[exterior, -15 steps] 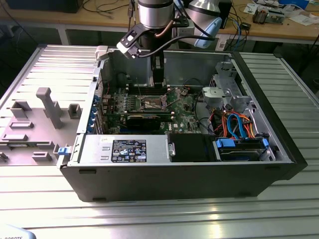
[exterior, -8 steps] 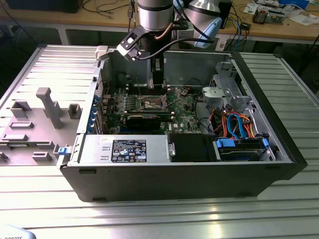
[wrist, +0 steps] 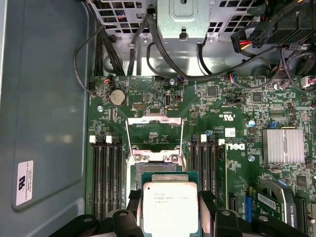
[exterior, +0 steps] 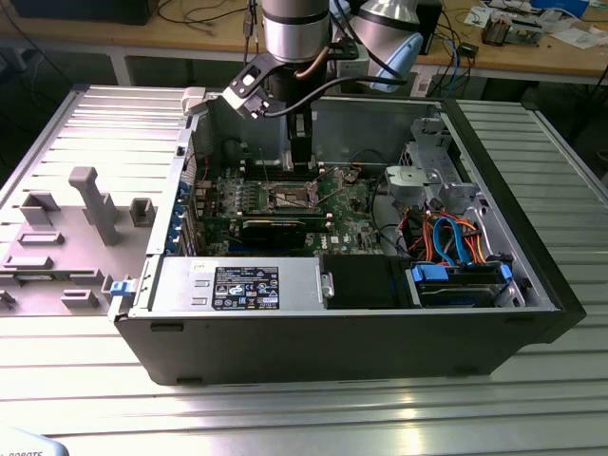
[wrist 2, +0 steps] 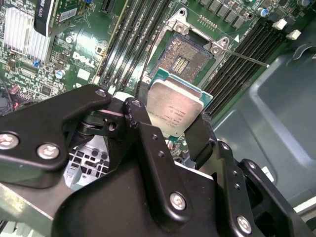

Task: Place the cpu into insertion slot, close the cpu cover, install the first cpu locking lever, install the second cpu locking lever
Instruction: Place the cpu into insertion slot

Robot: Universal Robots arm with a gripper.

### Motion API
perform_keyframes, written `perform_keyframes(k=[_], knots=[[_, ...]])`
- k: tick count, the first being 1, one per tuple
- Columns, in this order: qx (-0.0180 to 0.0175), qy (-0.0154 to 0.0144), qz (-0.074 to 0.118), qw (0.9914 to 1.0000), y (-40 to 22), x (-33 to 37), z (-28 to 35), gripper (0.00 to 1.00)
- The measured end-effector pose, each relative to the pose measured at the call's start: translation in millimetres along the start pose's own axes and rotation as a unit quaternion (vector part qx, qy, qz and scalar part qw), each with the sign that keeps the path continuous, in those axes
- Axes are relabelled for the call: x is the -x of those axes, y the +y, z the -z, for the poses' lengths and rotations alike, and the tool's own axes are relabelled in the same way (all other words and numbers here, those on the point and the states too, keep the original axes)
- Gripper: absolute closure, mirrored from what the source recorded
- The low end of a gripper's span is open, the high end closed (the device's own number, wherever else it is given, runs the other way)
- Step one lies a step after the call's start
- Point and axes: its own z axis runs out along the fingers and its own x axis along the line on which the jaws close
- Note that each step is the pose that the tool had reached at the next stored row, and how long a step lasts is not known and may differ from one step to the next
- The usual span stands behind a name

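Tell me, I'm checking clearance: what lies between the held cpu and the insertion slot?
Nothing shows between the cpu and the insertion slot in the second wrist view.

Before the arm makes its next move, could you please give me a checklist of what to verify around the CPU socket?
1. cpu held in end effector: ok, clamped on opposite edges.
2. insertion slot empty: ok, contacts bare.
3. cpu cover raised off the slot: ok.
4. locking lever swung clear: ok for one; the other, cannot tell.
5. cpu square over slot: cannot tell.
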Motion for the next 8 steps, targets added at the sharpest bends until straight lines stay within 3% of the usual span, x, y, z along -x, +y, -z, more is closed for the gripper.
perform_keyframes(k=[8], knots=[[0.0,0.0001,0.0,1.0,-0.2,-0.1,-2.7,0.45]])
